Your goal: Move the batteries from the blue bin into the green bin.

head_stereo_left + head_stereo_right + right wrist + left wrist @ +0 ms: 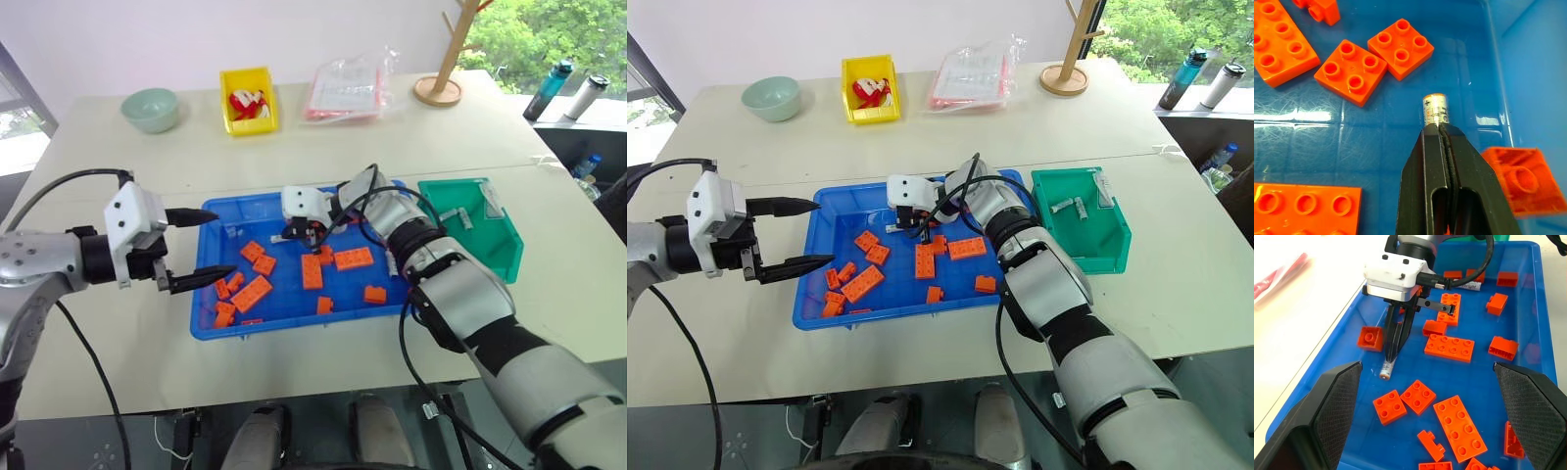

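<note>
Where the right hand (1442, 128) reaches down into the blue bin (220, 323), its two black fingers are clenched on one end of a battery (1435, 110), a small shiny silver cylinder with a printed label and a plus mark, whose free end points at the bin's glossy floor near the far left corner. The bin is a shallow rectangular tray of smooth blue plastic, and about a dozen studded orange toy bricks (311, 271) lie scattered over its floor, some square with four studs, some long with eight. Another silvery battery (1467, 285) lies among the bricks toward the right side of the bin. The left hand (204, 248) hangs over the bin's left rim, its textured black fingers spread wide and grasping nothing. Just right of the blue bin sits the green bin (500, 257), small, deep and slope-fronted, with two batteries (1069, 208) on its floor. Beyond the blue bin on the pale tabletop (147, 372) stand one yellow bin (248, 98), one pale green bowl (151, 109), one clear plastic bag (347, 90) and a wooden stand (440, 86).
</note>
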Tool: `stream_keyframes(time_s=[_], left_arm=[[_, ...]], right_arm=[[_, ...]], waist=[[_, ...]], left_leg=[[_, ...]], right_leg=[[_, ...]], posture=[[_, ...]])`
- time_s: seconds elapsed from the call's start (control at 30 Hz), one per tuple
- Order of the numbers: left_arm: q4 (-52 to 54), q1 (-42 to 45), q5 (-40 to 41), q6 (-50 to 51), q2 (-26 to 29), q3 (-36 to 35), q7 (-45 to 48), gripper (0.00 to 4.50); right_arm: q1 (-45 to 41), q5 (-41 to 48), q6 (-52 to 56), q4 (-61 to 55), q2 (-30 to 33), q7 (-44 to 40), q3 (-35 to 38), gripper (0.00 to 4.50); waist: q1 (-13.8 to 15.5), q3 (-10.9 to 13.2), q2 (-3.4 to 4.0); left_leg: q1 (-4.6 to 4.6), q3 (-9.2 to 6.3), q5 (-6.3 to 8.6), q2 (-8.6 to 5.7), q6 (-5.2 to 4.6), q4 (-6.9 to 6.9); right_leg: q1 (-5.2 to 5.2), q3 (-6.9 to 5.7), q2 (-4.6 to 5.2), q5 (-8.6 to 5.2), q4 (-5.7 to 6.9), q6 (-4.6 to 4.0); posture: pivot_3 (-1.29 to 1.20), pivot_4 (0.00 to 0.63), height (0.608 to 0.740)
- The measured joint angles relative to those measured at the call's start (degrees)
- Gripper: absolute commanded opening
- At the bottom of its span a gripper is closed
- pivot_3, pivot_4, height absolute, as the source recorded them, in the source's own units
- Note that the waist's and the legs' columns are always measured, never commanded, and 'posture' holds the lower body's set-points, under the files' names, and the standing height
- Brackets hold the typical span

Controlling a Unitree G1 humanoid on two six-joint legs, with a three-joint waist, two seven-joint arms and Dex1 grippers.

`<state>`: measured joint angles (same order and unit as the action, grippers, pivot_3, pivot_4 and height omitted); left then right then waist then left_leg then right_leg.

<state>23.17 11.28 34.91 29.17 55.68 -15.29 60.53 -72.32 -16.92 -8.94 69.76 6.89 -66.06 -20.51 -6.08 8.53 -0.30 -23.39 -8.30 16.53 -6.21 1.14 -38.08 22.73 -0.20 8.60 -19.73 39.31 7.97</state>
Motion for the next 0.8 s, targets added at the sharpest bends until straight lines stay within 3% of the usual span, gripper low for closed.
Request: stream_keyframes(time_s=[0.03, 0.13, 0.2, 0.57, 0.8], left_arm=[[-0.1, 0.0, -0.1, 0.0, -0.1, 0.0, 0.0, 4.50], [-0.6, 0.4, -0.5, -0.4, -0.2, 0.3, 0.0, 4.50], [-0.7, 0.4, -0.6, -0.8, -0.2, 0.6, 0.1, 4.50], [-1.1, 0.6, -0.6, -1.0, -0.2, 0.6, 0.3, 4.50], [-3.0, 1.0, -0.7, -1.1, -0.2, 0.6, 0.7, 4.50]], right_arm=[[0.2, 0.1, 0.2, 0.3, 0.0, 0.1, 0.1, 0.02], [0.2, 0.1, 0.4, 0.3, 0.0, 0.6, 0.3, 0.78], [0.2, 0.1, 0.3, 0.3, 0.0, 0.9, 0.4, 1.71], [0.1, 4.3, 7.5, -4.9, 0.4, -2.9, 4.1, 1.71], [1.9, 3.4, 16.9, -16.8, 0.5, 3.7, 3.5, 1.71]], waist=[[0.0, 0.0, 0.00], [-0.1, 0.0, 0.00], [-0.1, 0.0, 0.00], [-0.1, 0.0, 0.01], [0.1, 0.0, 0.01]], left_leg=[[0.00, 0.01, 0.00, -0.01, 0.00, 0.00], [0.00, 0.01, 0.00, 0.00, 0.00, 0.00], [0.00, 0.01, 0.00, 0.01, 0.00, -0.01], [0.00, 0.02, 0.00, 0.01, 0.00, -0.01], [-0.01, 0.02, 0.00, -0.01, 0.00, -0.01]], right_leg=[[0.00, 0.00, 0.01, 0.00, 0.00, 0.00], [0.02, 0.00, 0.00, 0.00, 0.00, 0.00], [0.02, 0.01, 0.00, 0.00, 0.00, 0.00], [0.04, 0.01, 0.01, 0.00, 0.00, 0.00], [0.05, 0.01, 0.03, 0.00, 0.04, 0.00]], posture=[[0.00, 0.150, 0.719], [0.00, 0.150, 0.719], [0.00, 0.150, 0.719], [0.00, 0.150, 0.719], [0.00, 0.150, 0.719]])
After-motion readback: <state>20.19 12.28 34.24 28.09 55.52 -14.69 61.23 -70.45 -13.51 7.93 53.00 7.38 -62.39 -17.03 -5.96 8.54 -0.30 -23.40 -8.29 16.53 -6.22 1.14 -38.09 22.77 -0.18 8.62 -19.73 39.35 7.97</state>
